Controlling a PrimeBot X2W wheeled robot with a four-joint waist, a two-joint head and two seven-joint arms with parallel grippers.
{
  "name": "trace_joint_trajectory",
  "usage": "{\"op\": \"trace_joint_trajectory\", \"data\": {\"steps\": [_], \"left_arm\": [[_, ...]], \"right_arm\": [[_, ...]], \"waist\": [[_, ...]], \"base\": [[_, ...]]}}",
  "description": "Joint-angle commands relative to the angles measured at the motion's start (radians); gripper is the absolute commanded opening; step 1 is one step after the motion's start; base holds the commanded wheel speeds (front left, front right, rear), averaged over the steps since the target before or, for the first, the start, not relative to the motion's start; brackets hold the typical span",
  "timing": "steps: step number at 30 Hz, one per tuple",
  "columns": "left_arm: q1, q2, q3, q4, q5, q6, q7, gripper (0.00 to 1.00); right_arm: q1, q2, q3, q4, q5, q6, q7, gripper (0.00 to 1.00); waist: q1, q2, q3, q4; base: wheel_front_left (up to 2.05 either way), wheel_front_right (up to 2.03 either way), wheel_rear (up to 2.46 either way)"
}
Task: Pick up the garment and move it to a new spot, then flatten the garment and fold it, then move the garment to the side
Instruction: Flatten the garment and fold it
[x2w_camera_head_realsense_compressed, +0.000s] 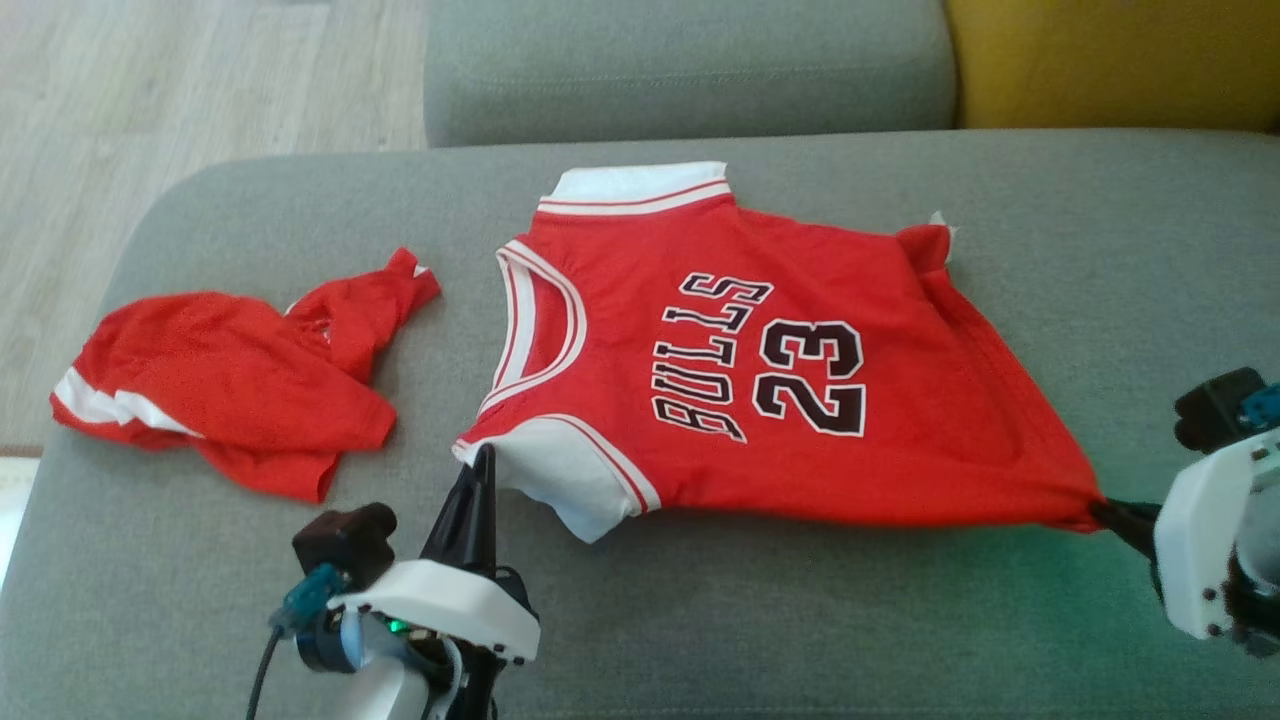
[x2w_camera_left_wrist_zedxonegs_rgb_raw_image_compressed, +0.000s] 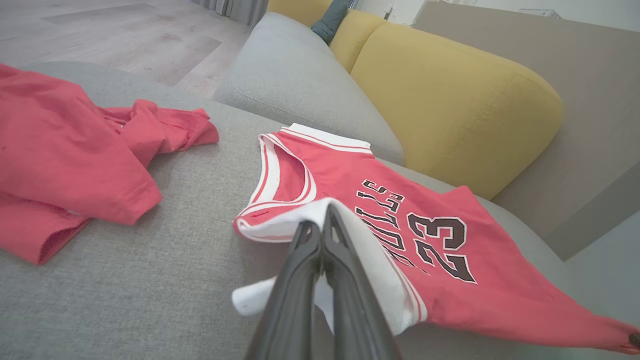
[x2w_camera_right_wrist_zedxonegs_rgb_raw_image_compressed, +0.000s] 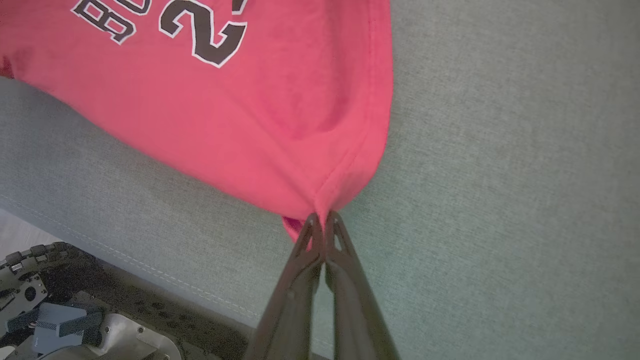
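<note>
We log a red sleeveless jersey with white trim and black "BULLS 23" lettering (x2w_camera_head_realsense_compressed: 800, 400), spread print-up across the middle of the grey fabric sofa seat (x2w_camera_head_realsense_compressed: 700, 620). At the seat's near side, the left gripper (x2w_camera_head_realsense_compressed: 487, 456) is pinched tight on the jersey's white-edged shoulder. The right gripper (x2w_camera_head_realsense_compressed: 1102, 512) is clamped on a hem corner, and the cloth is drawn taut. A crumpled red garment with a white band (x2w_camera_head_realsense_compressed: 220, 390) lies toward the seat's left end.
</note>
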Motion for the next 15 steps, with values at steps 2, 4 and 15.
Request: {"op": "trace_joint_trajectory", "data": {"steps": [2,4,15], "left_arm": [[-0.04,0.002,0.03,-0.014,0.019,-0.01,-0.012,0.0],[-0.056,0.002,0.036,-0.001,0.034,-0.014,-0.012,0.0],[-0.145,0.002,0.029,0.049,0.074,-0.048,-0.012,0.0]], "right_arm": [[-0.022,-0.01,-0.014,-0.029,-0.028,-0.001,-0.011,0.0],[-0.04,0.014,-0.007,-0.017,-0.052,-0.001,-0.019,0.0],[-0.279,0.093,0.14,0.198,-0.166,-0.001,-0.123,0.0]], "waist": [[0.0,0.0,0.02,0.012],[0.0,0.0,0.034,0.018],[0.0,0.0,0.126,0.085]], "base": [[0.0,0.0,0.0],[0.0,0.0,0.0],[0.0,0.0,0.0]]}}
